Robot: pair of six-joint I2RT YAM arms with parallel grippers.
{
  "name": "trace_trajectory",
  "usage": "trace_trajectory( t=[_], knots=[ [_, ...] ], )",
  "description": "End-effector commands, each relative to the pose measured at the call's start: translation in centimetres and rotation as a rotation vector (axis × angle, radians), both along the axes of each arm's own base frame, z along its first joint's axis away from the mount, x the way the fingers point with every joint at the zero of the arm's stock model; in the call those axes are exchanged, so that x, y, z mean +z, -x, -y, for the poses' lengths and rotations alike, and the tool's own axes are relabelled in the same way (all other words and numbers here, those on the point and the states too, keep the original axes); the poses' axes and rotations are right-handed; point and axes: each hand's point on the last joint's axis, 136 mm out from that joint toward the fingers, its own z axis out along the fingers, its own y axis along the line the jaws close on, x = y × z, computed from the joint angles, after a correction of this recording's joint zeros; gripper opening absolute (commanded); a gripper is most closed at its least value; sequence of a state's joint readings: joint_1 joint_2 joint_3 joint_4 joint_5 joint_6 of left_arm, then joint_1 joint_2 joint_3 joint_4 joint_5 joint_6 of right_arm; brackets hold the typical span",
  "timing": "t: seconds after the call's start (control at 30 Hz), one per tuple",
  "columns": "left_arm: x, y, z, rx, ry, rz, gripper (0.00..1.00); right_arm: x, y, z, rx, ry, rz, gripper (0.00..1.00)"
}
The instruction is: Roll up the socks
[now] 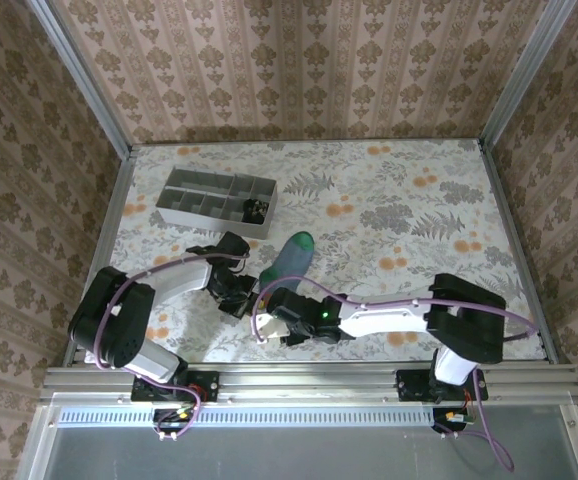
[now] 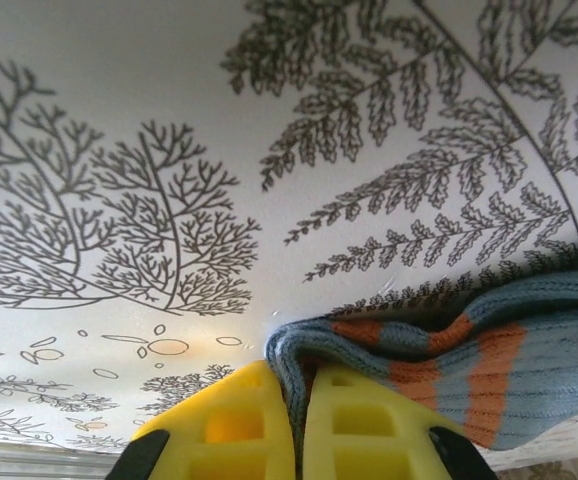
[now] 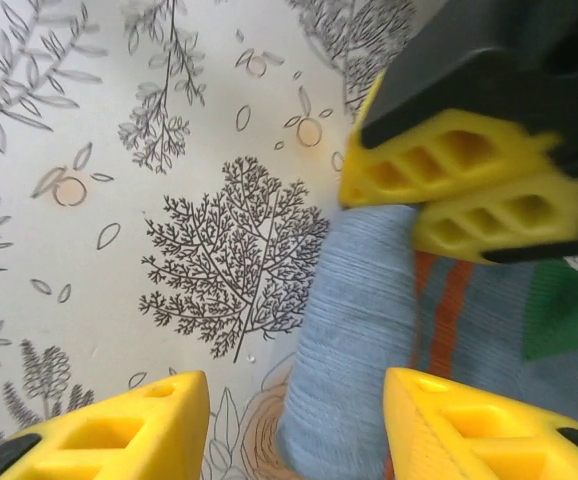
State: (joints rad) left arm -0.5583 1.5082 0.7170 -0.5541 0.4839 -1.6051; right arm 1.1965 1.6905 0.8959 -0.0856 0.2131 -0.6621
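The left gripper [image 2: 291, 388] is clamping a folded edge of the teal-grey striped sock [image 2: 489, 350] by its orange bands, probably anchoring it so rolling can start. The right gripper [image 3: 294, 392] is hovering above the sock, fingers parted, grasping nothing. The sock is lying mid-table [image 1: 419, 200] toward the near edge, green toe pointing away.

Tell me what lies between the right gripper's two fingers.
In the right wrist view, the teal-grey sock lies partly in the gap of the open right gripper. The rest of that gap is bare patterned tablecloth.
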Motion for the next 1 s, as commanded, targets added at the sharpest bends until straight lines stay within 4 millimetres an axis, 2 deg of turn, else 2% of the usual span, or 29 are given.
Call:
trace_trajectory(
  t=[0.0,0.1,0.2,0.27,0.37,0.5,0.7,0.97],
  knots=[
    [-2.1,2.4,-3.3,-0.012,-0.158,-0.097,0.00,0.5,-2.5,-1.2,-0.015,0.036,0.139,0.47],
    [-2.1,2.3,-3.3,-0.019,-0.156,-0.096,0.00,-0.5,-4.0,-1.0,-0.056,0.087,0.208,0.42],
    [-2.1,2.3,-3.4,-0.024,-0.156,-0.097,0.00,-1.3,-4.3,-0.8,-0.071,0.109,0.193,0.37],
    [-2.2,2.2,-3.4,-0.020,-0.154,-0.096,0.00,-2.1,-4.2,-0.3,-0.094,0.132,0.162,0.26],
    [-2.1,2.0,-3.4,-0.020,-0.149,-0.092,0.00,-3.3,-3.9,0.7,-0.131,0.157,0.125,0.15],
    [-1.6,1.6,-3.7,-0.040,-0.154,-0.074,0.00,-4.1,-3.6,1.8,-0.164,0.175,0.094,0.00],
    [-1.5,1.1,-3.6,-0.038,-0.140,-0.059,0.00,-4.8,-2.7,3.0,-0.195,0.180,-0.006,0.00],
    [-1.4,0.4,-3.3,-0.039,-0.120,-0.035,0.00,-4.8,-1.3,3.3,-0.205,0.151,-0.134,0.00]
  ],
)
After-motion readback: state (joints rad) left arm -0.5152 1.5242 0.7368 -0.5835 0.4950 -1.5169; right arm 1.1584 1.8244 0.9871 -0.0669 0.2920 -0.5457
